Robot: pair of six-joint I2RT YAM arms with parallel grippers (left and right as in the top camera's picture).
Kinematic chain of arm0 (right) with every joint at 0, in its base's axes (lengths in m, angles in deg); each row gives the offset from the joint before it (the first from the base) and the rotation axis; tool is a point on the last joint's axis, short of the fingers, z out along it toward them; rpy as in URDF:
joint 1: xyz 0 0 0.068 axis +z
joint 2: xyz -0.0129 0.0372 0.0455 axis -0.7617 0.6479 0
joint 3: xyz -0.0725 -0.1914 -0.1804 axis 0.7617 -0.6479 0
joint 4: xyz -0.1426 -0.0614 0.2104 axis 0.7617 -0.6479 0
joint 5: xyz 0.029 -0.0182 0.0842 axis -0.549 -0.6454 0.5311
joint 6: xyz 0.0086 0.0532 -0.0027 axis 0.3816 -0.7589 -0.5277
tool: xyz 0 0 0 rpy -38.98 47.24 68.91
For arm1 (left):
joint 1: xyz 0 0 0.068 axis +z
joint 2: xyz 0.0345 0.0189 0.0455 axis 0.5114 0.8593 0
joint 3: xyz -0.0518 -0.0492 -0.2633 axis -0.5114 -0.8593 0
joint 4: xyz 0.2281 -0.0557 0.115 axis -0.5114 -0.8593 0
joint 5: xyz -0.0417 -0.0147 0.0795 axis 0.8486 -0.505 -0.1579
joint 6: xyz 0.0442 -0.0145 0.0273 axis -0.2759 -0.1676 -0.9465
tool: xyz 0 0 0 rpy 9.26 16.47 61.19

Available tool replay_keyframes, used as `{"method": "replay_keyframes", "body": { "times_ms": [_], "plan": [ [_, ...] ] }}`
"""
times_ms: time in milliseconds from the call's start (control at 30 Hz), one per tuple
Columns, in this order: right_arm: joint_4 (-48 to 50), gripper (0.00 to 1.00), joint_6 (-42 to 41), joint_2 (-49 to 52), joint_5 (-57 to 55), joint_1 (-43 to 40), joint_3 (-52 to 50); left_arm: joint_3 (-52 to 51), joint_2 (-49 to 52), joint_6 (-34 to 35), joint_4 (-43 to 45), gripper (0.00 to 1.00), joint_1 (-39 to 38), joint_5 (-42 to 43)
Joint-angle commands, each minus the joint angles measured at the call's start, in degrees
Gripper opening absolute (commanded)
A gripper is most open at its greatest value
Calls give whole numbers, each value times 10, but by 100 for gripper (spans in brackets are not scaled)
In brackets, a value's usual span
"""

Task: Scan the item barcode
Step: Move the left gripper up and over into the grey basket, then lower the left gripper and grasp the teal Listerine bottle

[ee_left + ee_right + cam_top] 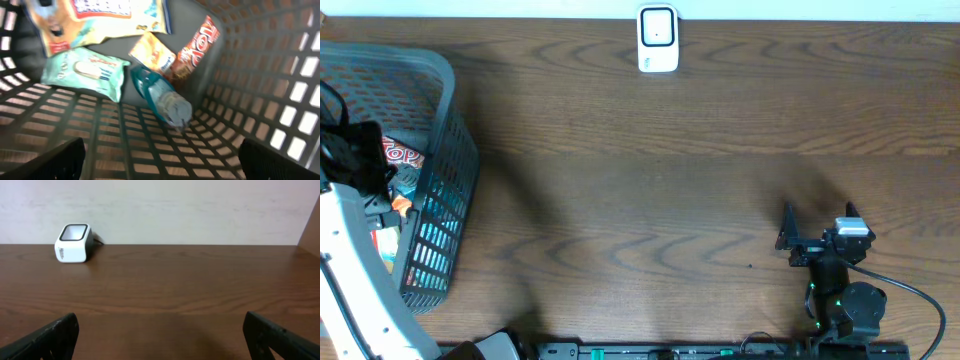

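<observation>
Left claw point(162, 160) released inside basket point(280, 75); right claw point(160, 335) released; teal packet point(152, 92) lies diagonally, grey end lower-right.

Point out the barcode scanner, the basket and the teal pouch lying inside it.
barcode scanner point(658, 40): overhead view, middle of its white body.
basket point(442, 205): overhead view, on its slatted side wall.
teal pouch point(159, 97): left wrist view, middle of the pouch.

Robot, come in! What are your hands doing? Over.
Left gripper open, inside basket above the snack packets. Right gripper open, empty, facing scanner. Nothing picked yet. Nothing between basket and scanner.
</observation>
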Motion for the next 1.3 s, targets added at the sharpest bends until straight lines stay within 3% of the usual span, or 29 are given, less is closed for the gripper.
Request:
{"method": "replay_keyframes", "body": {
  "times_ms": [0,500,1267],
  "plan": [
    [-2,99,-8,-2,-3,-2,-1,7,18,41,-14,98,15,-29],
    [-2,99,-8,-2,-3,-2,-1,7,196,39,-14,98,36,81],
    [-2,99,-8,-2,-3,-2,-1,-53,215,38,54,97,33,88]
  ]
}}
